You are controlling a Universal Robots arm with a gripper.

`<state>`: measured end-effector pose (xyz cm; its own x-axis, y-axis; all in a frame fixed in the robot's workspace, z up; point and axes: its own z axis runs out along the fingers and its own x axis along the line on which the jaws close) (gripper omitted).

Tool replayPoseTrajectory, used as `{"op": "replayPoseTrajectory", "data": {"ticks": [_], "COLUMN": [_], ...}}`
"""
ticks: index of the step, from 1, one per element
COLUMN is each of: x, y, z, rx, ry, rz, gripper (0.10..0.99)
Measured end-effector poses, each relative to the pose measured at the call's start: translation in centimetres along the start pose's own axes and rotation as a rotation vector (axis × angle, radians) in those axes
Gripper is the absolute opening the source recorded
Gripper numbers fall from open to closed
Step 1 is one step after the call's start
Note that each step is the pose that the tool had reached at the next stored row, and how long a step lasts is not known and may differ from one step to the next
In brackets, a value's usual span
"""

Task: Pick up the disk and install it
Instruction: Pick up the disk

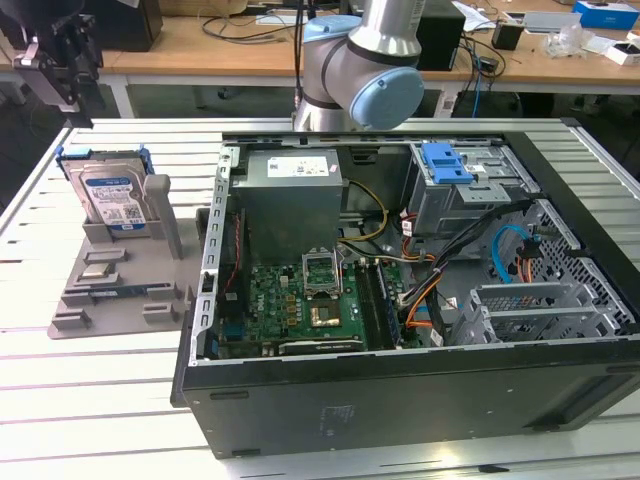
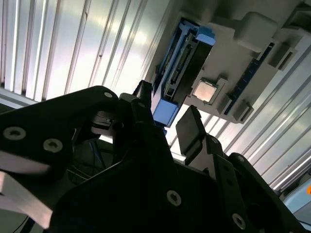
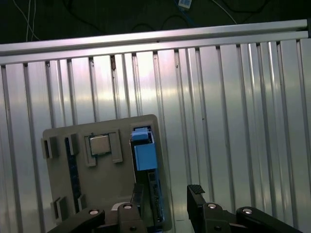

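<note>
**Exterior view:** The black two-finger gripper (image 1: 80, 90) is seen raised over a far corner of the slatted aluminium table (image 1: 120, 400), at the exterior view's left. Its fingers are parted and nothing is held. The silver rectangular hard disk with a blue-and-white label, clipped in a bright blue plastic carrier (image 1: 113, 195), is stood upright in a grey plastic fixture (image 1: 110, 290). It sits below the gripper and apart from it. An open black computer case (image 1: 400, 400) is laid on the table well away from the gripper, past the fixture. A green motherboard (image 1: 300, 300), a grey boxy power supply (image 1: 290, 190) and a lone blue plastic bracket (image 1: 447, 162) are exposed inside. The grey-and-blue robot arm (image 1: 370, 60) is mounted behind the case. Wooden desks (image 1: 180, 55) strewn with cables are seen in the room behind.

**Second wrist view:** The gripper (image 2: 165, 114) is spread, with its dark fingers (image 2: 192, 128) in front. The disk (image 2: 177, 73) is seen edge-on just beyond the fingertips, not touched. A square silver processor chip (image 2: 206, 91) is seated in the fixture (image 2: 252, 29) just beside the disk. Bright light is reflected off the table (image 2: 73, 43).

**First wrist view:** The gripper (image 3: 165, 194) is spread and empty. The disk (image 3: 145, 158) is seen edge-on beneath it, nearer one finger than the other. The chip (image 3: 100, 144) is set in the fixture (image 3: 102, 189) beside the disk. A dark floor (image 3: 97, 19) with loose cables is seen past the edge of the table (image 3: 233, 97).
</note>
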<state>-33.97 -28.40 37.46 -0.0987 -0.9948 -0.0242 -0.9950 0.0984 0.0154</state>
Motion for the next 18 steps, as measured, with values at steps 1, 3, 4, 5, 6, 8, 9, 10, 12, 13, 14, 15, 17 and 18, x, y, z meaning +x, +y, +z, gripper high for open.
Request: {"op": "replayPoseTrajectory", "data": {"ticks": [1, 3, 4, 5, 6, 8, 9, 10, 12, 13, 14, 15, 17, 18], "x": [0.00, -0.02, -0.02, -0.03, -0.05, -0.09, -0.12, -0.19, -0.06, 0.12, 0.22, 0.27, 0.31, 0.33], "y": [-0.03, -0.10, -0.12, -0.17, -0.24, -0.32, -0.37, -0.43, -0.16, 0.37, 0.70, 0.91, 1.05, 1.10], "z": [0.02, 0.05, 0.07, 0.09, 0.13, 0.24, 0.31, 0.54, 0.96, 1.04, 1.12, 1.19, 1.27, 1.30], "rx": [0.000, 0.000, 0.000, 0.000, 0.000, 0.000, 0.000, 0.000, 0.000, 0.000, 0.000, 0.000, 0.000, 0.000], "ry": [0.0000, 0.0000, 0.0000, 0.0000, 0.0001, 0.0001, 0.0000, 0.0000, 0.0004, 0.0007, 0.0006, 0.0006, 0.0006, 0.0006], "rz": [0.000, 0.000, 0.000, 0.000, 0.000, 0.000, 0.000, 0.000, -0.002, -0.002, -0.002, -0.002, -0.002, -0.002], "gripper": [0.482, 0.482, 0.482, 0.482, 0.482, 0.482, 0.482, 0.482, 0.482, 0.482, 0.482, 0.482, 0.482, 0.482]}}
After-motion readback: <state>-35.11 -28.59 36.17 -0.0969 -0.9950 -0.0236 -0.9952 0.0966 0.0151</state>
